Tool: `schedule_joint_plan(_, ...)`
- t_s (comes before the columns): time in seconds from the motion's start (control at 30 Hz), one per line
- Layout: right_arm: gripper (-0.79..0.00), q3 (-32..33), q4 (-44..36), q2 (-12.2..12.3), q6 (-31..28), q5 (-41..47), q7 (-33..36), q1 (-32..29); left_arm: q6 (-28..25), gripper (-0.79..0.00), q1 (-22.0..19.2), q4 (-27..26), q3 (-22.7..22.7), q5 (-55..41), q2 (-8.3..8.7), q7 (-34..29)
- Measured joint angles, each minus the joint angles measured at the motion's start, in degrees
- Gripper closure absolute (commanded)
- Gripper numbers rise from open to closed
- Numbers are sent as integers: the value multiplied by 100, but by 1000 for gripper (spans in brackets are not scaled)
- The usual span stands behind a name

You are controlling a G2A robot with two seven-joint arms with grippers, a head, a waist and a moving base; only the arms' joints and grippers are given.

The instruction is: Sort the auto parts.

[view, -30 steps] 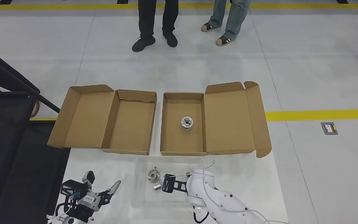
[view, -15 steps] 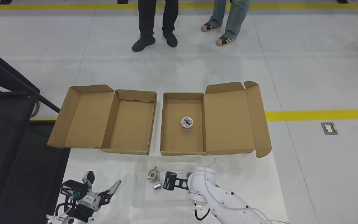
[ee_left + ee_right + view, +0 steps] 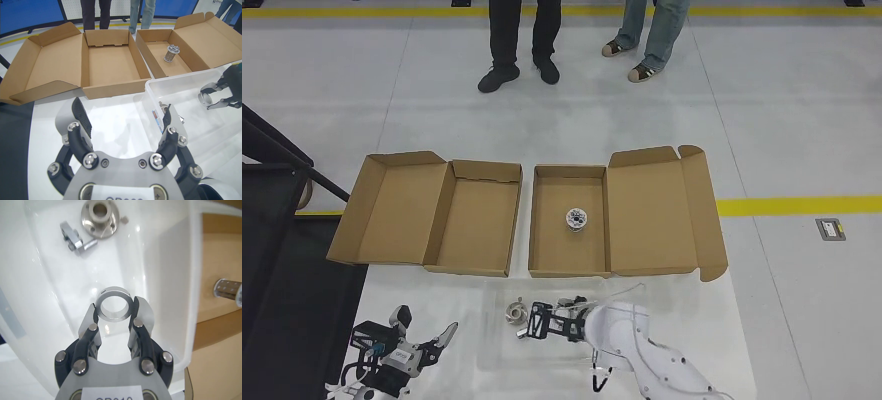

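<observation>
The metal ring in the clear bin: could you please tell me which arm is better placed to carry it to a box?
Right. The right gripper is shut on the metal ring inside the clear bin, so it probably need only lift. The left gripper is open, empty, outside the bin.

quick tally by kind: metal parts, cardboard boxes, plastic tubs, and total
metal parts: 4 (ring, flange, bracket, cylinder)
cardboard boxes: 2 (left box, right box)
plastic tub: 1
total: 7
tiny speck beside the flange not counted, too small to tell
</observation>
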Motion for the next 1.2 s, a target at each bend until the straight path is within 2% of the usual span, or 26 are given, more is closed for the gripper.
schedule_joint_plan(0.17,0,525,-570,187,2,-379,-1291,-499,0,-785,0,0,0,0,0,0)
schedule_joint_plan(0.5,0,524,-572,186,5,-349,-1275,-502,0,-785,0,0,0,0,0,0)
schedule_joint_plan(0.6,0,648,-616,217,-131,-215,-1856,-528,0,-785,0,0,0,0,0,0)
schedule_joint_plan(0.7,0,908,-671,296,-464,-174,-2972,-572,0,-785,0,0,0,0,0,0)
schedule_joint_plan(0.97,0,1565,-320,563,-1370,-580,-6809,-689,0,-785,0,0,0,0,0,0)
schedule_joint_plan(1.13,0,1597,118,712,-1720,-1164,-9280,-534,0,-785,0,0,0,0,0,0)
schedule_joint_plan(1.2,0,1401,271,786,-1618,-1377,-10181,-432,0,-785,0,0,0,0,0,0)
